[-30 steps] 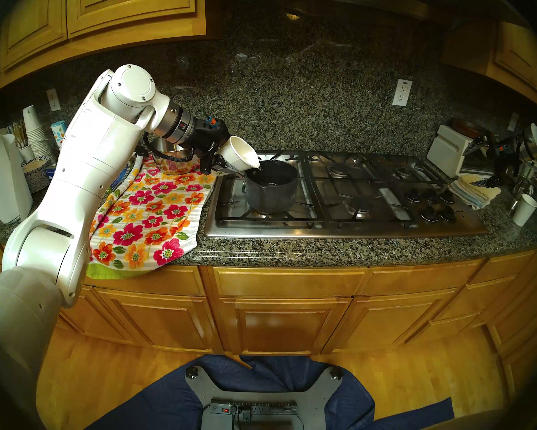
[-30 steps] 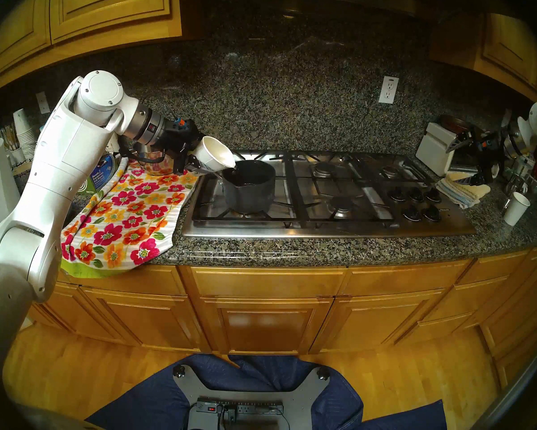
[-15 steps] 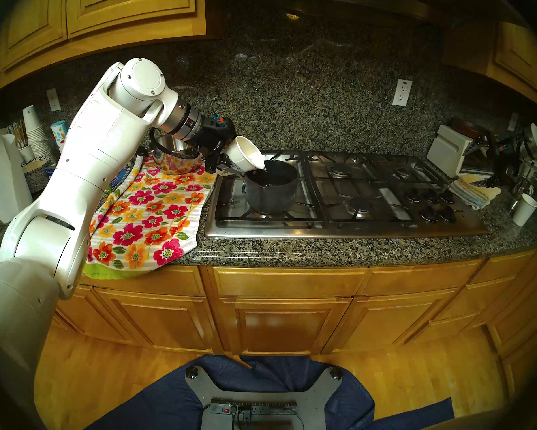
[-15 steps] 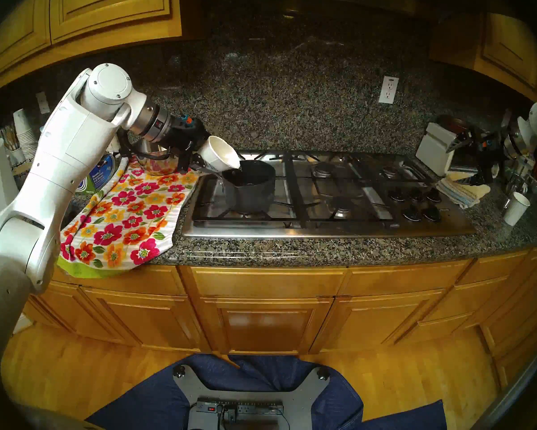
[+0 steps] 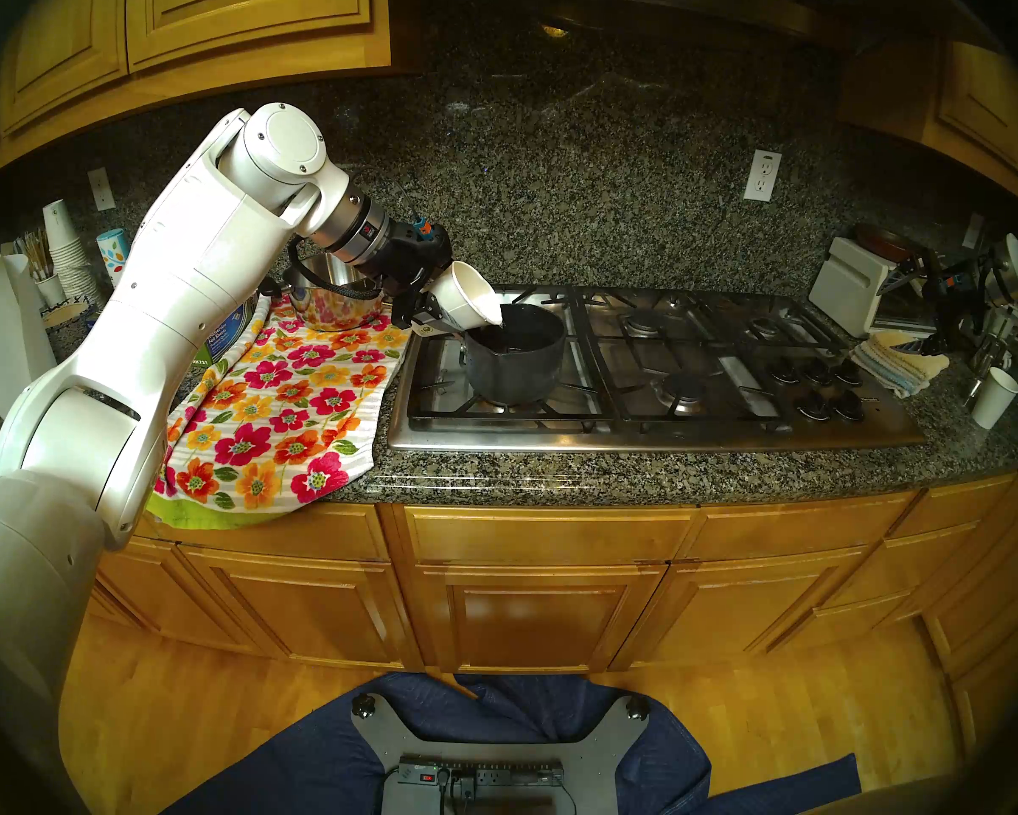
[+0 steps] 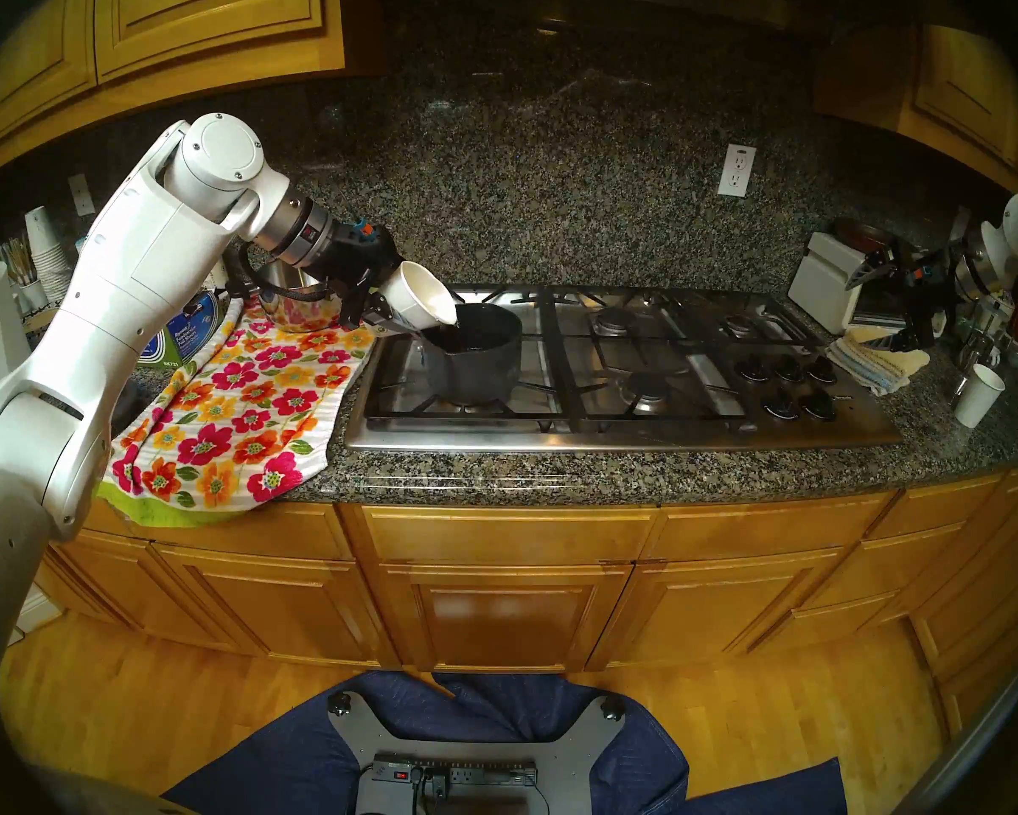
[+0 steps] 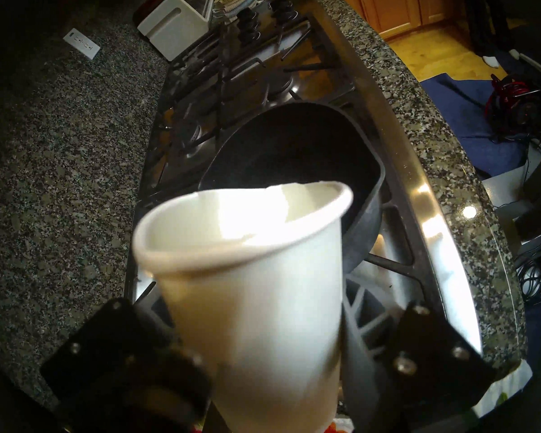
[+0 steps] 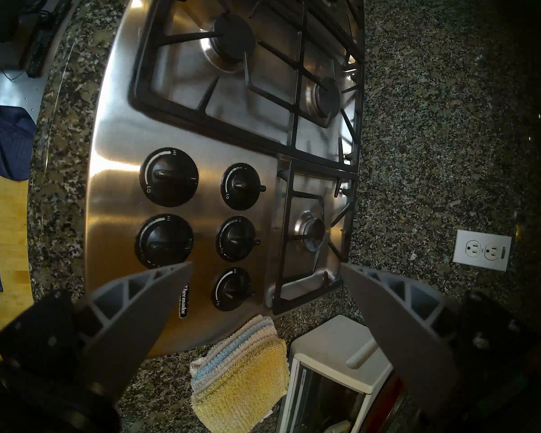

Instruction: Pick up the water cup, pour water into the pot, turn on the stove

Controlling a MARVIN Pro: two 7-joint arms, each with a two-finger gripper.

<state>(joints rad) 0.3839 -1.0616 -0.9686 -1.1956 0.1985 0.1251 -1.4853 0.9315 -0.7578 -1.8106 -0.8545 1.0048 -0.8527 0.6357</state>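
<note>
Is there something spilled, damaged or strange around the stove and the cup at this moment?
No spill shows on the stove or the granite counter. The left gripper tilts the water cup over the pot. One oddity: the floral towel hangs over the counter edge.

Glossy white arm shells (image 5: 159,302) are joined by a silver wrist ring (image 5: 356,231); grey ribbed fingers (image 8: 131,313) are bolted to black mounts.

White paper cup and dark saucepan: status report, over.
Left tool shut on white paper cup, tipped, rim over dark grey saucepan on steel gas cooktop. Right tool open above black knobs. Nothing in the way.
</note>
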